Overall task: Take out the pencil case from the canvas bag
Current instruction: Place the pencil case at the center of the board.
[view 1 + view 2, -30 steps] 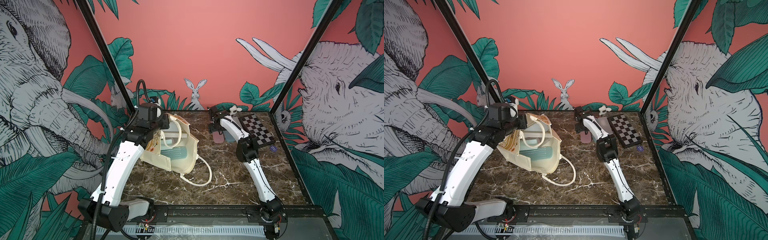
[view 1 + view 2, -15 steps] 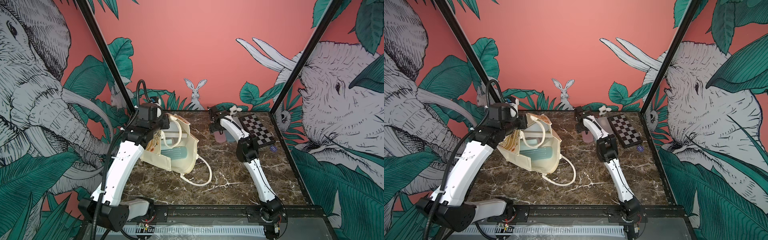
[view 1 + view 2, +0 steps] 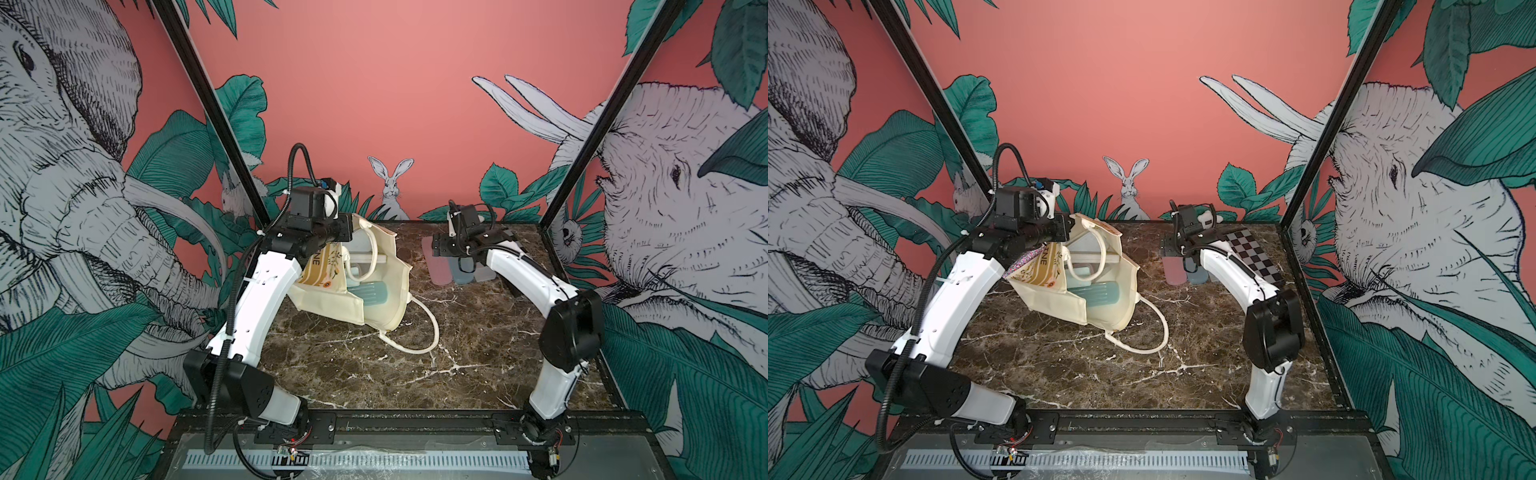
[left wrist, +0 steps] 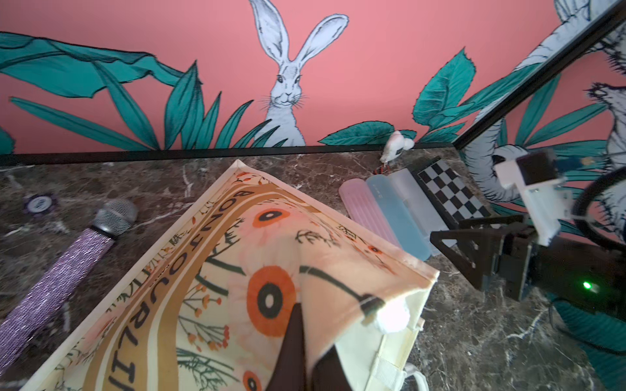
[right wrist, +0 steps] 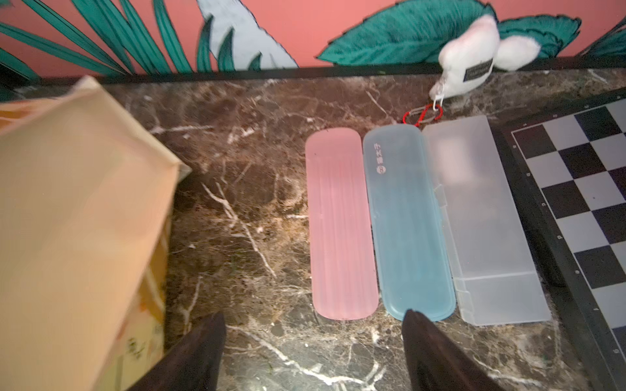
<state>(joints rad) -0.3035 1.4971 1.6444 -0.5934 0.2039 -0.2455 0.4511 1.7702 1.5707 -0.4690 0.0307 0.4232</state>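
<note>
Canvas bag (image 3: 332, 305) lies on its side, L-rear of table, mouth gaping toward the front. Inside, a teal pencil case (image 3: 372, 294) rests on the lower wall, w/ paler long shapes deeper in, can't tell what. One loop handle (image 3: 432, 332) trails on the table. L gripper (image 4: 299, 325) is pinched tight on the bag's printed face near the rim, holding it up. R gripper (image 5: 313, 315) hovers w/ jaws wide apart, nothing in them, over the near ends of a pink case (image 5: 340, 226) & blue case (image 5: 406, 223) lying side by side. A frosted clear case (image 5: 481, 230) is just beside the blue one, then a chessboard (image 5: 576, 189). Bag print reads "BONJOUR", then "LI" cut off. Blue case has small white characters, unreadable. White plush (image 5: 471, 67) has a dark tag, text too blurred. Glitter-purple mic (image 4: 64, 267) & chip (image 4: 39, 203) sit beside the bag. Table (image 3: 353, 374): dark brown marble, white veins. Walls (image 3: 374, 83): coral, w/ mural of elephants, rabbit, green leaves
</note>
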